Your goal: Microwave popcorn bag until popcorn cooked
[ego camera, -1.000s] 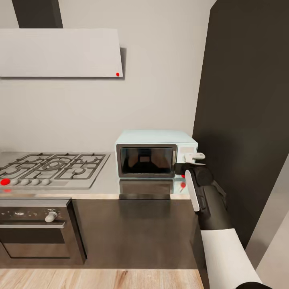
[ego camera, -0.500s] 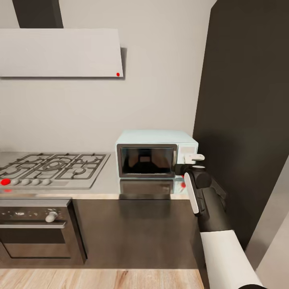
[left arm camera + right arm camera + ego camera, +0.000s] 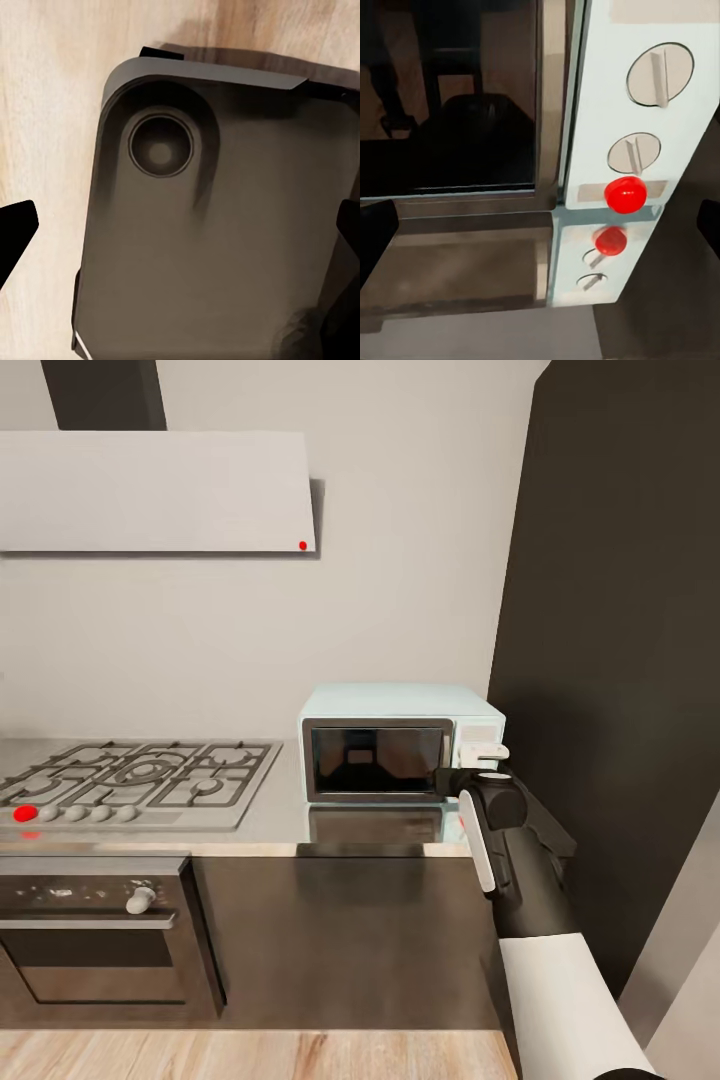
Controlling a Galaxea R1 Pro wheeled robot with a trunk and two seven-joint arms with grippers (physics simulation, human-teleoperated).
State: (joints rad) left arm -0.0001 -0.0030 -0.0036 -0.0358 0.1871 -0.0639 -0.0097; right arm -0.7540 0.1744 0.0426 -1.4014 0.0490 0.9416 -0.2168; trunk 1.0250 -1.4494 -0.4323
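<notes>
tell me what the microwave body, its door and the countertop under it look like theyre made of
Microwave body: pale mint, smooth painted metal or plastic, evenly matte. Its door: dark glass, showing faint reflections, in a silvery, probably metal frame. Countertop: glossy grey, steel-like; it mirrors the door, the knobs and the red button in the right wrist view. As a render, none is certain.

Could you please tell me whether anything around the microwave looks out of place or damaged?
Nothing stands out: the microwave sits square on the countertop, door shut, with the right gripper at its control panel.
</notes>
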